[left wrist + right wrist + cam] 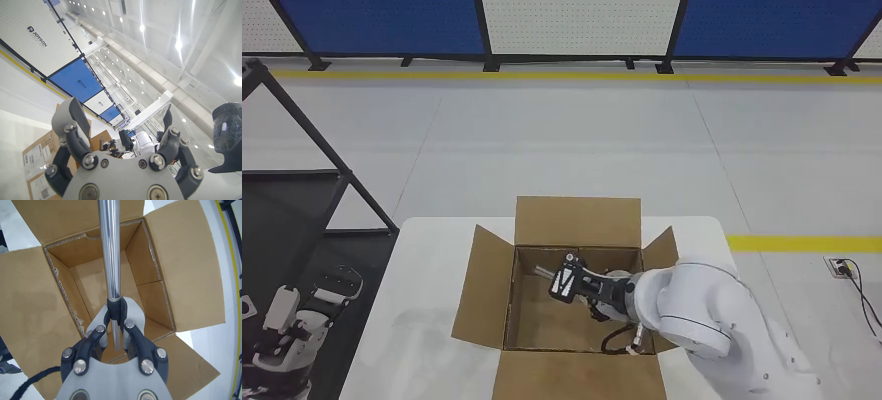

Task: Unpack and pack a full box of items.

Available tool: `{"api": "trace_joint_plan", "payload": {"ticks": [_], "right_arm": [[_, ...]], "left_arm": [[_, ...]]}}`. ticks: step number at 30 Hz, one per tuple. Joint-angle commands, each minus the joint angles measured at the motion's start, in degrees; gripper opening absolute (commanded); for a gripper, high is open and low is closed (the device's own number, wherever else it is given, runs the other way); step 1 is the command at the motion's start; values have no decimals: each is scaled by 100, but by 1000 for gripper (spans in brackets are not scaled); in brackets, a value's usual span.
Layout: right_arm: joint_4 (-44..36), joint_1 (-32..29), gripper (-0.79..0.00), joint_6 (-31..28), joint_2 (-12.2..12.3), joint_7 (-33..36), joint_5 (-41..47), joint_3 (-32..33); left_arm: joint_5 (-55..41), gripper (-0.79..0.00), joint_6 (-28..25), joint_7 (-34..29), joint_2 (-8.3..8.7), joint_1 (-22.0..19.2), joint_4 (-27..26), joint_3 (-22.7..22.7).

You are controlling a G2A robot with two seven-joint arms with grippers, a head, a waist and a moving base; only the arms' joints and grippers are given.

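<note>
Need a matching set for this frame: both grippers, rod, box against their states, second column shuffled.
1. left gripper
2. right gripper
3. rod
4. box

A. flaps spread wide
B. open, holding nothing
C. shut on a thing
D. shiny metal, held over the opening

Pairs: 1-B, 2-C, 3-D, 4-A

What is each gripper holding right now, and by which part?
The right gripper is shut on a shiny metal rod, clamped around its middle, the rest reaching over the open cardboard box. The left gripper is open, holding nothing.
</note>
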Motion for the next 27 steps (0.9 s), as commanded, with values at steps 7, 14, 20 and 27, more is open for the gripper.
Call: {"api": "trace_joint_plan", "payload": {"ticks": [7, 14, 20, 27], "right_arm": [[-1278, -645, -785, 162, 192, -397, 1015, 1215], [-1969, -1387, -785, 595, 358, -620, 2315, 2791], [-1635, -1723, -785, 748, 498, -307, 3626, 4045], [-658, -1792, -785, 991, 703, 556, 4678, 5169]], "left_arm": [[0, 0, 0, 0, 0, 0, 0, 0], [0, 0, 0, 0, 0, 0, 0, 0], [0, 0, 0, 0, 0, 0, 0, 0], [0, 0, 0, 0, 0, 0, 0, 0]]}}
